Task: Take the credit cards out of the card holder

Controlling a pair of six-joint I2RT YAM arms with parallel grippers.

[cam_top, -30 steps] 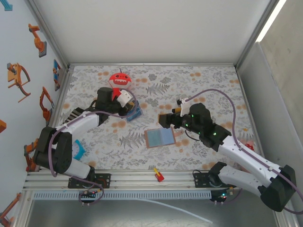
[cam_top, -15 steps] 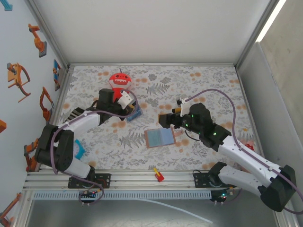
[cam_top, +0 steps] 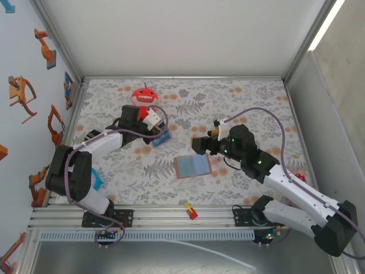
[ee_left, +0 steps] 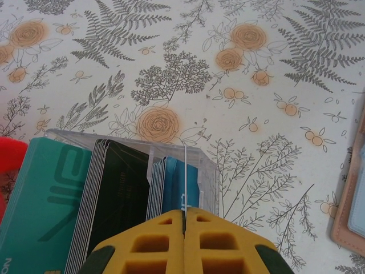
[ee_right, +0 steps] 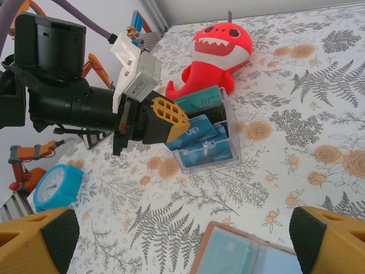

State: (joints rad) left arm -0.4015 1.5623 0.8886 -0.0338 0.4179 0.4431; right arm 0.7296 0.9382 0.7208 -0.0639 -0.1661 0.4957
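The left hand (ee_left: 183, 220) is pinched fully shut over the clear card tray (ee_left: 210, 171), its tips at the blue cards (ee_left: 175, 184). Whether a card edge sits between them I can't tell. The tray, beside the red plush toy (ee_right: 219, 48), looks like the drop-off spot. The right hand (ee_right: 182, 242) hangs wide open, holding nothing, high above the bench. The holder lies opened flat in the middle of the bench (cam_top: 245, 103), and the right hand stays still, not reaching for a card.
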